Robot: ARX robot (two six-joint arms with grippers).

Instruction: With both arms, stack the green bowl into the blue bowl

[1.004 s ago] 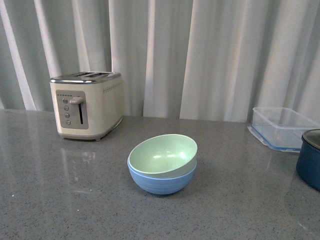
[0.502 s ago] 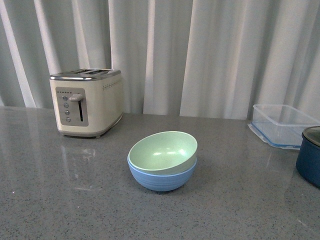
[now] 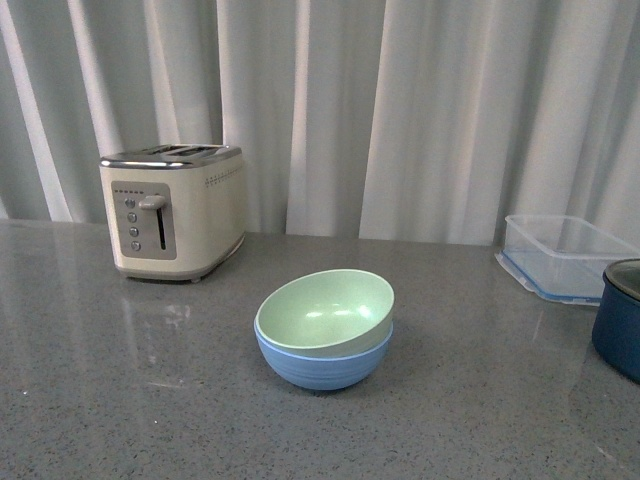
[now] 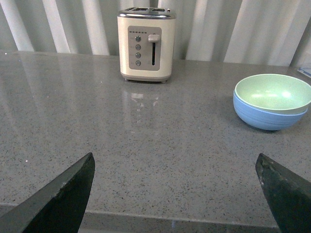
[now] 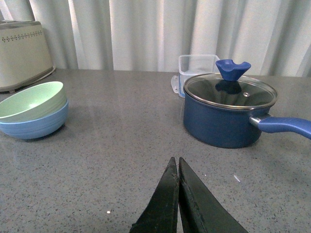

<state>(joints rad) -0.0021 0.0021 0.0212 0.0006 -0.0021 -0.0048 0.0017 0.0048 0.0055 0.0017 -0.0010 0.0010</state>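
Cream toaster far left, by curtain. Mid-counter: green bowl nested in blue bowl, slightly tilted. Clear container and navy pot far right. Left gripper spread wide, empty; right gripper fingers pressed together, empty, well apart from bowls.

Counter: green bowl nested in blue bowl; toaster well apart, by curtain; left gripper fingers spread wide.

Mint green bowl, sky-blue bowl faintly ridged; cream toaster; speckled grey worktop; navy pot; black pincers, probably matte.
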